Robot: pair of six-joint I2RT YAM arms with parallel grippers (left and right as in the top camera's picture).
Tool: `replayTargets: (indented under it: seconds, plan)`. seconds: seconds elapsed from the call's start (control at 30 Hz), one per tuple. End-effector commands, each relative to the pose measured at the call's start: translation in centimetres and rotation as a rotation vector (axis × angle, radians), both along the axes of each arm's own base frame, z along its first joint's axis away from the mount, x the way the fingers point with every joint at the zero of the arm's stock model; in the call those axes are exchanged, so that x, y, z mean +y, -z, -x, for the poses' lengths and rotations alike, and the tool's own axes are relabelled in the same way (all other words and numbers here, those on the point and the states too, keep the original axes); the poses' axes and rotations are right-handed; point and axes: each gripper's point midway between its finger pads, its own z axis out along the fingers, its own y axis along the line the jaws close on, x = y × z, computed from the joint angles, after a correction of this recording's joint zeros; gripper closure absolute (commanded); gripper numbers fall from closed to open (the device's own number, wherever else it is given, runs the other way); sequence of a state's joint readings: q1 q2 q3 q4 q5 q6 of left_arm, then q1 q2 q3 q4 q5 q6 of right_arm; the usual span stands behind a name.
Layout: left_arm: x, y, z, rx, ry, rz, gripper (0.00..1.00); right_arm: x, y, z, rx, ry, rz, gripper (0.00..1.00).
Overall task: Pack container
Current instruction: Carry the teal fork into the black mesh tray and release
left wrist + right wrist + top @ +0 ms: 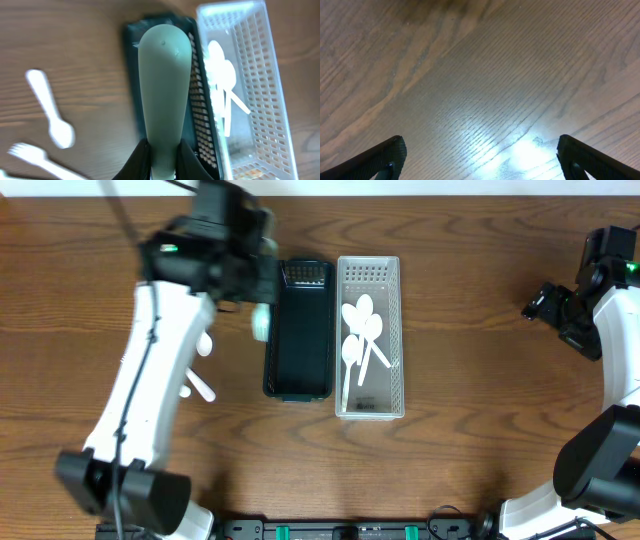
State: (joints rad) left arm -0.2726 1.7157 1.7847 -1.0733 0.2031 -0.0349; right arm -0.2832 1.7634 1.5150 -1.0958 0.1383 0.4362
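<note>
Left wrist, green spoon (165, 75) gripped in left tool (163, 157)

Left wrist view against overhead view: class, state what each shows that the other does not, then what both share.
Only the left wrist view: the left gripper closed on the handle of the pale green spoon, and the tines of a white fork on the table. Only the overhead view: the right gripper, far off to the right, and both baskets at full length. Both: the pale green spoon, the black basket, the white mesh basket with white spoons inside.
</note>
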Motion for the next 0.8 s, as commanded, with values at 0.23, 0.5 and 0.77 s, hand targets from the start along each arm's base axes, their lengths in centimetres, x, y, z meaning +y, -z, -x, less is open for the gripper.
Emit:
replayTargets:
  seconds: [0.23,0.5,0.77]
  plan:
    - [-4.0,11.3,0.5,0.239,0.021,-0.086,0.83,-0.2,0.2,0.1,0.006,0.001,0.002,0.01]
    - [-3.0,8.0,-1.3,0.151,-0.016,-0.050,0.14,-0.2,0.2,0.1,0.006,0.001,0.002,0.01]
    - [6.0,2.7,-2.5,0.012,-0.206,-0.158,0.13,-0.2,0.2,0.1,0.006,0.001,0.002,0.01]
